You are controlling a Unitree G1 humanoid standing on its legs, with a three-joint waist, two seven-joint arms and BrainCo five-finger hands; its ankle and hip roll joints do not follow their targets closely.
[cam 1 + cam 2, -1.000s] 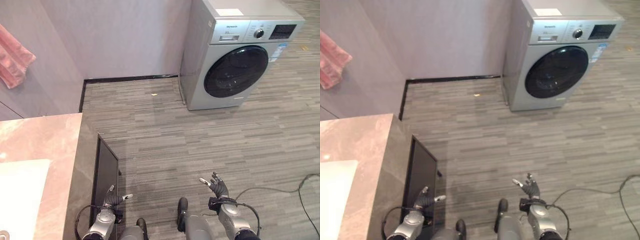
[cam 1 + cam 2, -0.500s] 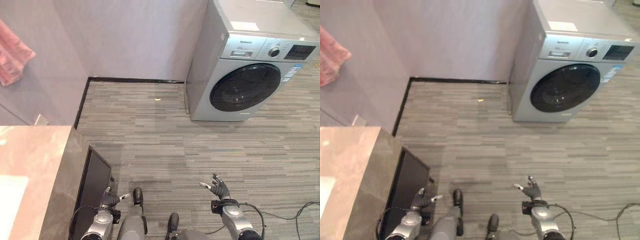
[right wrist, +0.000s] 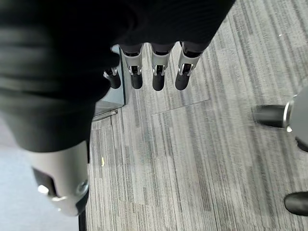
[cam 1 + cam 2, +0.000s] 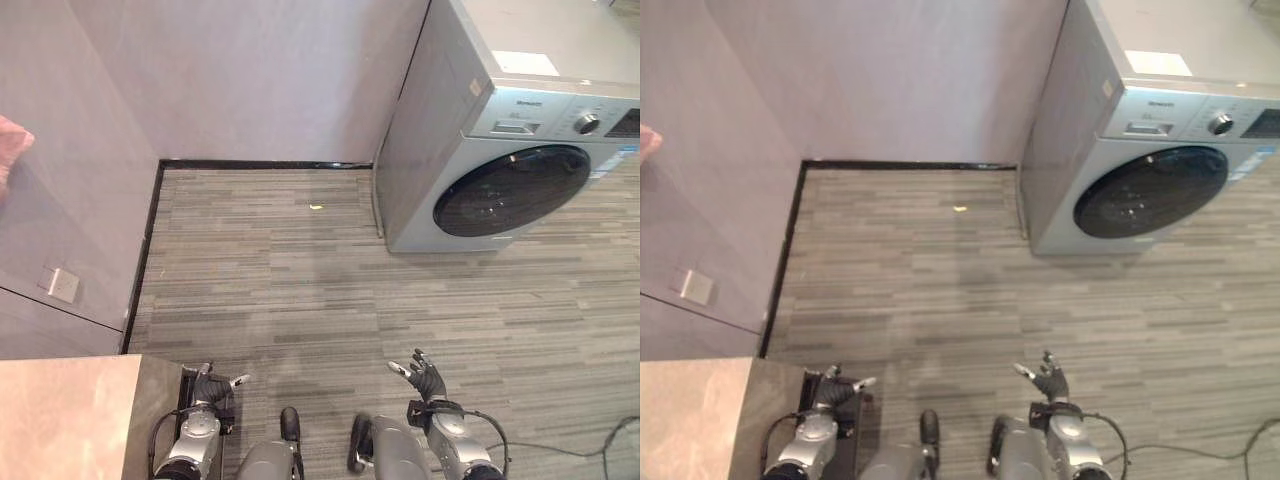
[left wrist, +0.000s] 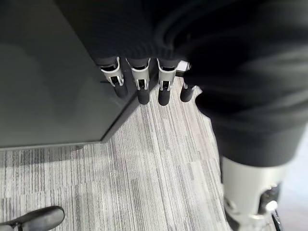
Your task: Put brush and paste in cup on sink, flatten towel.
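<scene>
- My left hand (image 4: pixel 213 388) and right hand (image 4: pixel 424 378) hang low over the floor (image 4: pixel 300 290), fingers relaxed, grasping nothing.
- The pink towel (image 4: pixel 10 140) shows at the wall; I cannot see brush, paste or cup.
- The stone surface (image 4: pixel 60 415) lies beside my left hand; a washing machine (image 4: pixel 520 150) stands ahead.
- Step, as I judge it: approach. Next I must turn toward the surface.

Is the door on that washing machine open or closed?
Closed. The dark round door sits flush in the front of the washing machine, with no gap at its edge.
</scene>
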